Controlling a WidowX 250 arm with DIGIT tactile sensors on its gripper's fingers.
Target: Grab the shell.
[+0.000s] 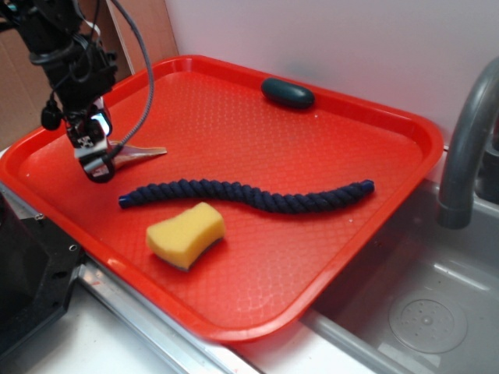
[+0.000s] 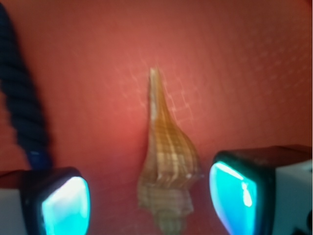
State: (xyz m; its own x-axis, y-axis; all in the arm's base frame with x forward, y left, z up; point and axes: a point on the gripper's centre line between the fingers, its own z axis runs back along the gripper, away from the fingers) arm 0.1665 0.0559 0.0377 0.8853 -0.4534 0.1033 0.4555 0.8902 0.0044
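Shell (image 2: 168, 171) lies flat on the red tray (image 1: 257, 164), seen from the wrist camera directly between the two glowing cyan fingertips (image 2: 66, 205), its knobbly whorled end nearest the camera and its long thin point stretching away across the tray's textured surface. Neither pad touches it: a band of red tray shows on each side, so the jaws stand wide apart and hold nothing. In the exterior view the gripper (image 1: 95, 160) hangs low over the tray's left part, close to the surface, with the shell's tapered tip (image 1: 144, 153) poking out to the right from under it; the whorled end is hidden behind the fingers there. Just in front of the gripper runs a dark blue twisted rope (image 1: 249, 195), snaking across the middle of the tray from left to right; its near end also shows at the left edge of the wrist view, beside the left fingertip. A yellow sponge (image 1: 185, 234) sits in front of the rope, nearer the tray's front rim, well apart from the shell. A dark green oval object (image 1: 288, 93) rests near the far rim. To the right of the tray stand a grey faucet (image 1: 464, 148) and a metal sink (image 1: 421, 312).
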